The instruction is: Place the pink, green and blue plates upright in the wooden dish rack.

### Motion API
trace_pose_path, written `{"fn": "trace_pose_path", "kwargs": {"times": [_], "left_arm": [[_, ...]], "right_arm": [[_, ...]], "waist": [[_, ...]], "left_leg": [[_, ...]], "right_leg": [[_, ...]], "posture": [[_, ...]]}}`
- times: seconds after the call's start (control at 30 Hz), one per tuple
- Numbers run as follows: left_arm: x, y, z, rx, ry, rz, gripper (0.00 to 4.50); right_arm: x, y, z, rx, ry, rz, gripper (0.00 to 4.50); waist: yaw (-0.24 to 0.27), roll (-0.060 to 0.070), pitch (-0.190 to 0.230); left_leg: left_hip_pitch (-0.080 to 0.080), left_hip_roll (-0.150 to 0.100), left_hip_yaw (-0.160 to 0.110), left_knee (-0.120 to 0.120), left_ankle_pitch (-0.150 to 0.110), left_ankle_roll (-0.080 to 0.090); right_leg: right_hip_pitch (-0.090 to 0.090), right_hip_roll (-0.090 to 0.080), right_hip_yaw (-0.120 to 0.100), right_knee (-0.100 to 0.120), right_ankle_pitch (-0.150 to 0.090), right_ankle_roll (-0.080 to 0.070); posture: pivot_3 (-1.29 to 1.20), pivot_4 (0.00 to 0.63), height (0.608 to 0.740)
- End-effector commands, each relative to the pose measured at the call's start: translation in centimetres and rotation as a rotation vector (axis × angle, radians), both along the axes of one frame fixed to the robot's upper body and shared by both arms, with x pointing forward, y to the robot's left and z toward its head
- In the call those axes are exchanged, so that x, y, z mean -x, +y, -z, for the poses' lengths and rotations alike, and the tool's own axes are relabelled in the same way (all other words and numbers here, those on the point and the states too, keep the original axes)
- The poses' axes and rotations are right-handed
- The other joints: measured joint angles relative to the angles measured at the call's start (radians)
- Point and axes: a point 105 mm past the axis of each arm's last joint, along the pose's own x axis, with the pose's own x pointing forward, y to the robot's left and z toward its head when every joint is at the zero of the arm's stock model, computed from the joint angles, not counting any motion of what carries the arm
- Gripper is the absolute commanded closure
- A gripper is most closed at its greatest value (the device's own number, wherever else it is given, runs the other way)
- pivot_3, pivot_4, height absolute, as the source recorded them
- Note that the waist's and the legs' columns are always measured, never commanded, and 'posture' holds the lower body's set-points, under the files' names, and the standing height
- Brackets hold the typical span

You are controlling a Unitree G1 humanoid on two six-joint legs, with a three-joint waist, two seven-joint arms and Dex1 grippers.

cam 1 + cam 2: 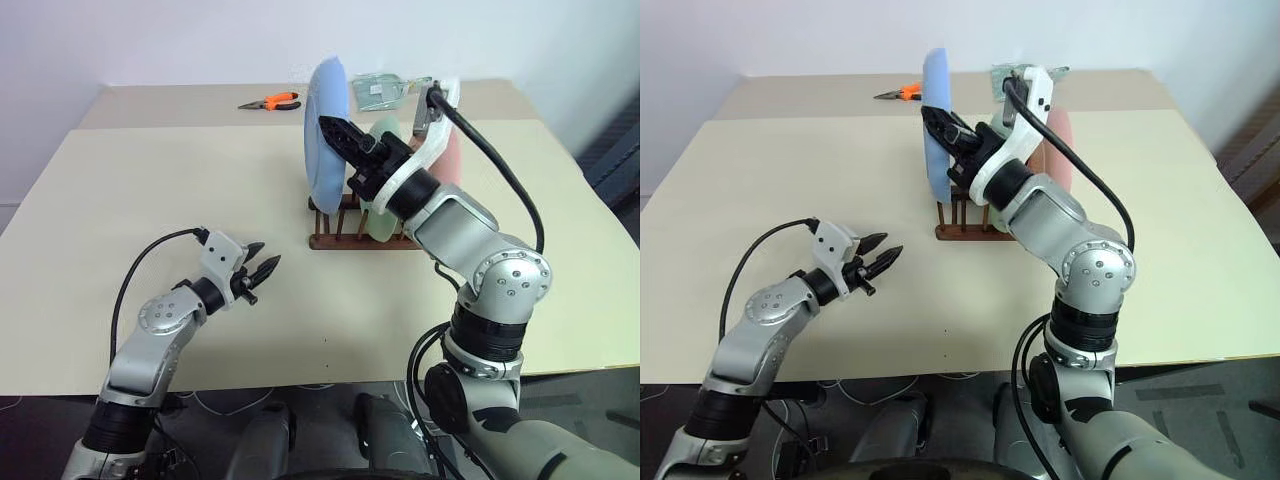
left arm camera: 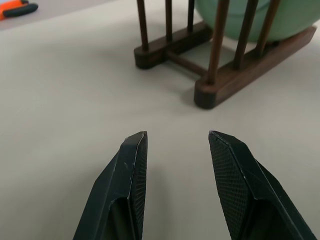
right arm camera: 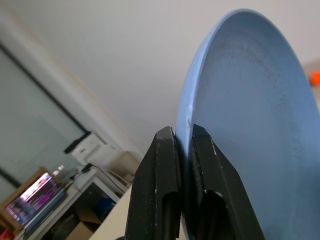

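Right wrist view: right gripper pinches the stiff, light, round blue plastic plate at its rim; head views: left gripper, lower left, open, empty.

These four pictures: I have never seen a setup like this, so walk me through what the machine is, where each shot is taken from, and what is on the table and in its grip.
It is a humanoid robot with two arms, each ending in a gripper of two black fingers. The two wide shots come from a stereo camera on its head, looking down over its arms. The two close shots come from cameras on its wrists, looking along the fingers.

On the table stands a wooden dish rack. The green plate and the pink plate stand in it. The right gripper is shut on the rim of the blue plate, holding it upright at the rack. The left gripper hangs open and empty above the table. Orange-handled pliers lie at the far side.
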Motion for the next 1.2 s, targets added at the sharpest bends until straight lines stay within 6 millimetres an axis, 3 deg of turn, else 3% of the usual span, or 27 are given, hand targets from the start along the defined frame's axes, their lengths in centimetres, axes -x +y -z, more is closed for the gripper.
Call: {"fn": "trace_pose_path", "kwargs": {"times": [0.03,0.23,0.33,0.47,0.57,0.67,0.77,0.93,0.97,1.1,1.2], "left_arm": [[-0.1,-0.2,-1.5,0.001,-0.058,0.007,2.58],[-0.2,-0.3,-1.4,-0.002,-0.063,0.001,2.58],[-0.2,-0.3,-1.2,-0.007,-0.062,-0.001,2.50],[0.0,-0.5,-1.1,-0.008,-0.060,-0.002,2.50],[-0.1,-0.5,-0.9,-0.013,-0.056,-0.003,2.50],[-0.5,-0.2,-0.8,-0.030,-0.062,-0.028,2.50],[-1.6,2.7,-1.0,-0.049,-0.083,-0.147,2.50],[-2.3,6.5,-0.8,-0.086,-0.085,-0.259,2.50],[-2.3,6.9,-0.7,-0.095,-0.086,-0.269,2.50],[-2.2,9.7,-0.1,-0.139,-0.065,-0.326,2.50],[-1.9,9.5,0.1,-0.140,-0.054,-0.306,2.50]], "right_arm": [[-0.5,-0.6,-0.6,-0.022,0.001,0.035,4.50],[-2.0,-0.9,0.1,0.002,0.046,0.076,4.50],[-2.2,-1.0,0.0,0.015,0.041,0.080,3.40],[-1.0,-1.5,-3.7,0.183,-0.281,0.151,1.46],[1.4,-2.3,-6.1,0.252,-0.529,0.112,1.46],[2.4,-4.4,-6.8,0.335,-0.663,0.127,1.46],[2.0,-12.0,-4.7,0.500,-0.612,0.284,1.46],[2.7,-20.8,-0.2,0.671,-0.414,0.435,1.46],[2.8,-21.9,0.5,0.692,-0.379,0.443,1.46],[3.7,-24.7,7.7,0.915,-0.159,0.391,1.46],[3.6,-25.8,10.1,0.987,-0.102,0.397,1.46]], "waist": [[-0.001,0.000,0.000],[-0.002,0.000,0.000],[0.000,0.000,0.000],[0.000,0.001,0.000],[0.000,0.000,0.000],[0.000,0.000,0.000],[0.022,-0.003,-0.002],[0.028,-0.002,-0.001],[0.027,-0.001,-0.001],[0.025,0.000,-0.002],[0.021,0.002,-0.001]], "left_leg": [[0.000,0.000,0.000,0.000,0.000,0.000],[0.000,0.000,0.000,0.000,0.000,0.000],[0.000,0.000,0.000,0.000,0.000,0.000],[0.000,0.000,0.001,0.000,0.000,0.000],[0.000,0.000,0.001,0.000,0.000,0.000],[0.000,0.000,0.001,0.000,0.000,0.000],[0.000,0.000,-0.001,0.002,0.000,0.000],[0.000,-0.001,0.001,0.003,-0.001,0.002],[0.001,-0.001,0.002,0.002,-0.001,0.002],[0.002,0.000,0.002,0.002,-0.001,0.002],[0.002,0.000,0.004,0.003,-0.001,0.002]], "right_leg": [[0.000,0.000,0.000,0.000,0.000,0.000],[0.000,0.000,0.000,0.000,0.000,0.000],[0.000,0.000,0.000,0.000,0.000,0.000],[0.000,0.000,0.000,0.000,0.000,0.000],[0.000,0.000,0.000,-0.001,0.000,0.001],[0.001,0.000,0.000,-0.001,0.000,0.001],[0.005,0.000,-0.003,-0.004,-0.001,0.002],[0.008,-0.002,-0.002,-0.006,-0.003,0.000],[0.007,-0.002,-0.002,-0.006,-0.003,0.000],[0.007,-0.002,-0.002,-0.005,-0.003,0.001],[0.008,-0.003,0.000,-0.006,-0.005,0.002]], "posture": [[0.00,0.150,0.740],[0.00,0.150,0.740],[0.00,0.150,0.740],[0.00,0.150,0.740],[0.00,0.150,0.740],[0.00,0.150,0.740],[0.00,0.150,0.740],[0.00,0.150,0.740],[0.00,0.150,0.740],[0.00,0.150,0.740],[0.00,0.150,0.740]]}}
